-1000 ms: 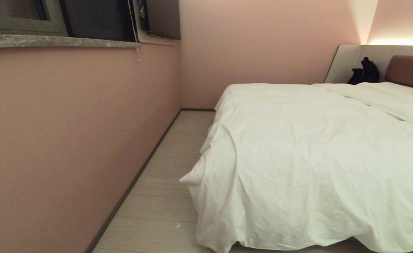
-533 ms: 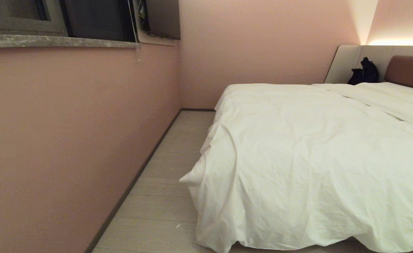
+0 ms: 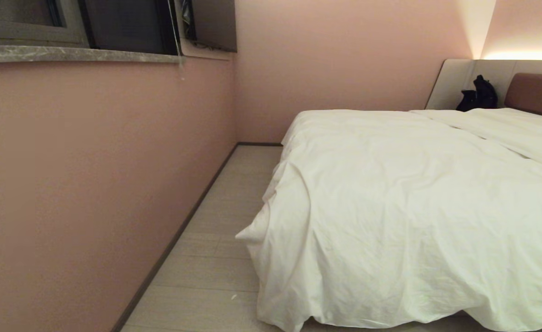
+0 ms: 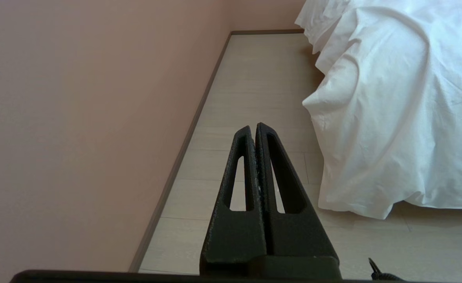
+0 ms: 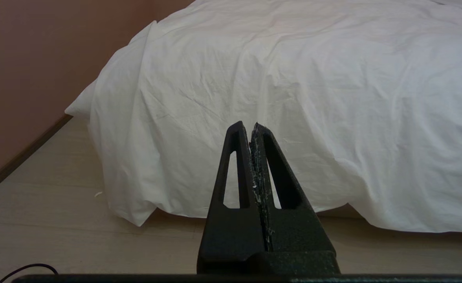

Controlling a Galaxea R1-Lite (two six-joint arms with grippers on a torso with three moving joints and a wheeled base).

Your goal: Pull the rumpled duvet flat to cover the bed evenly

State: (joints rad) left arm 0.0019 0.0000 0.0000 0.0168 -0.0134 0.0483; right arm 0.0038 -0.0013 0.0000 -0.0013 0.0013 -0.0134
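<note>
The white duvet (image 3: 409,212) lies spread over the bed, softly wrinkled, and drapes over the foot end nearly to the floor, with one corner (image 3: 248,236) jutting out toward the wall. The brown headboard (image 3: 536,94) of the bed shows at the far right. Neither arm is in the head view. My left gripper (image 4: 253,126) is shut and empty, low over the floor beside the duvet's hanging corner (image 4: 352,129). Short of the duvet's hanging foot edge (image 5: 294,98), my right gripper (image 5: 247,124) is shut and empty too.
A pink wall (image 3: 91,184) with a dark skirting runs along the left, leaving a narrow strip of pale floor (image 3: 215,258) beside the bed. A window sill (image 3: 68,53) sits high on that wall. A black bag (image 3: 478,94) rests by the headboard.
</note>
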